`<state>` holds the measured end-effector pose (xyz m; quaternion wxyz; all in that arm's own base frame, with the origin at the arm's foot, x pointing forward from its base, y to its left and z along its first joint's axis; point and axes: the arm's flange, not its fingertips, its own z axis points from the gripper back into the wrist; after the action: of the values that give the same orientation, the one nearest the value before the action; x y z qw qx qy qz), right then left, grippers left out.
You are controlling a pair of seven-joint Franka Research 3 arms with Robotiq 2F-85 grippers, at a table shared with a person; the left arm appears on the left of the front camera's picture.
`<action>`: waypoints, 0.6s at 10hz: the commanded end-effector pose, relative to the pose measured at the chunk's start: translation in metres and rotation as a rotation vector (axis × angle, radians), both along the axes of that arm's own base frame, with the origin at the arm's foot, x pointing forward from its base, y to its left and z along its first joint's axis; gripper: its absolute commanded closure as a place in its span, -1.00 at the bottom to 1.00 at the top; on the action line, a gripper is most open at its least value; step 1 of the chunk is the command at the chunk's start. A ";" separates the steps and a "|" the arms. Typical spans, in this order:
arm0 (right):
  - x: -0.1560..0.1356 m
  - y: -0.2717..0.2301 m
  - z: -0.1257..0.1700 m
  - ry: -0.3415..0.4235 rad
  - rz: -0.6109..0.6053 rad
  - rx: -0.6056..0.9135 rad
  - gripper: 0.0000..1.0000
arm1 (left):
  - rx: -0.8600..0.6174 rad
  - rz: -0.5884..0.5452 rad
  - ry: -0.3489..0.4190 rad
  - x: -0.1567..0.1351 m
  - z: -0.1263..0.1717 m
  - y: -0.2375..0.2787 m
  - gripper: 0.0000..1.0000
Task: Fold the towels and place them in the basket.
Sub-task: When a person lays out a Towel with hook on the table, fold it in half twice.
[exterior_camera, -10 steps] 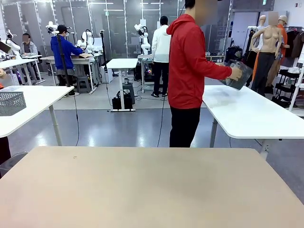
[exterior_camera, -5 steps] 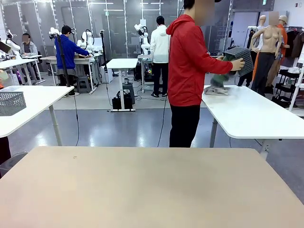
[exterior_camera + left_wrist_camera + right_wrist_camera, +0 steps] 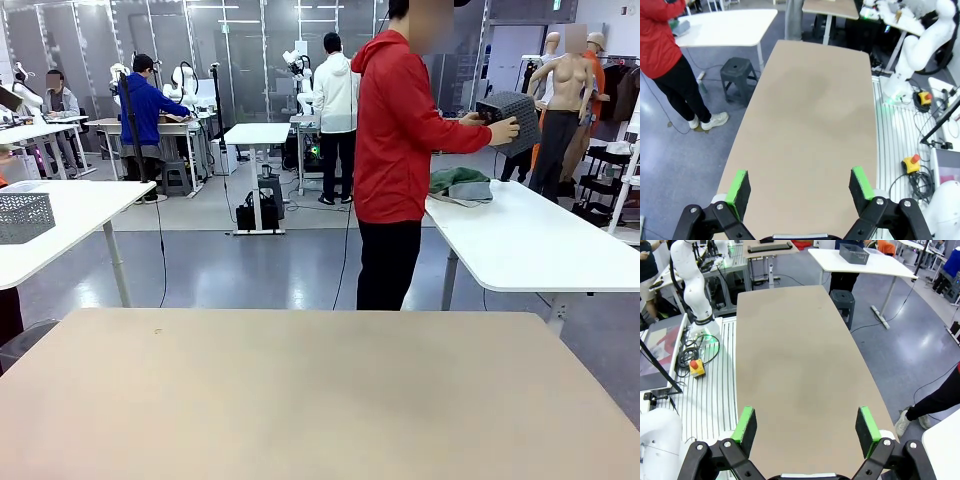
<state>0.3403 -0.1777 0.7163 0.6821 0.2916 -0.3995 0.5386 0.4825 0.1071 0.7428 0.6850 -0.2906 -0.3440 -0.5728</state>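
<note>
The left gripper (image 3: 799, 186) hangs over the near end of the bare beige table (image 3: 320, 400). Its two fingers (image 3: 738, 187) are spread wide apart with nothing between the green pads. The right gripper (image 3: 806, 426) hangs over the same tabletop, also spread wide and holding nothing; only bare wood lies between its fingers (image 3: 865, 425).

The task's things are well apart from both grippers, beyond the far edge of the beige table. A person (image 3: 395, 130) in a red hooded top stands there, turned to the right toward a white table (image 3: 530, 245). The person's hand (image 3: 503, 130) grips the dark mesh basket (image 3: 510, 115), which is raised in the air and tipped on its side above that white table. The towels (image 3: 460, 185) lie in a loose crumpled heap on the white table's far left corner, just below the basket and apart from it. A second mesh basket (image 3: 22, 215) sits on another white table at far left.
</note>
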 end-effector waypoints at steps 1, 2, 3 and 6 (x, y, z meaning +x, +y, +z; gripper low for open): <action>0.000 0.006 0.004 0.004 -0.027 -0.048 -1.00 | 0.073 0.046 -0.024 -0.006 0.001 -0.010 -1.00; 0.001 0.007 0.005 0.007 -0.032 -0.067 -1.00 | 0.100 0.057 -0.035 -0.007 0.001 -0.013 -1.00; 0.002 0.008 0.005 0.006 -0.040 -0.087 -1.00 | 0.124 0.065 -0.043 -0.007 0.002 -0.015 -1.00; 0.003 0.011 0.009 0.003 -0.064 -0.141 -1.00 | 0.172 0.037 -0.053 -0.005 0.000 -0.021 -1.00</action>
<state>0.3457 -0.1728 0.7228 0.7049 0.2454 -0.3773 0.5482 0.4832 0.0928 0.7503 0.7069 -0.2235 -0.3206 -0.5895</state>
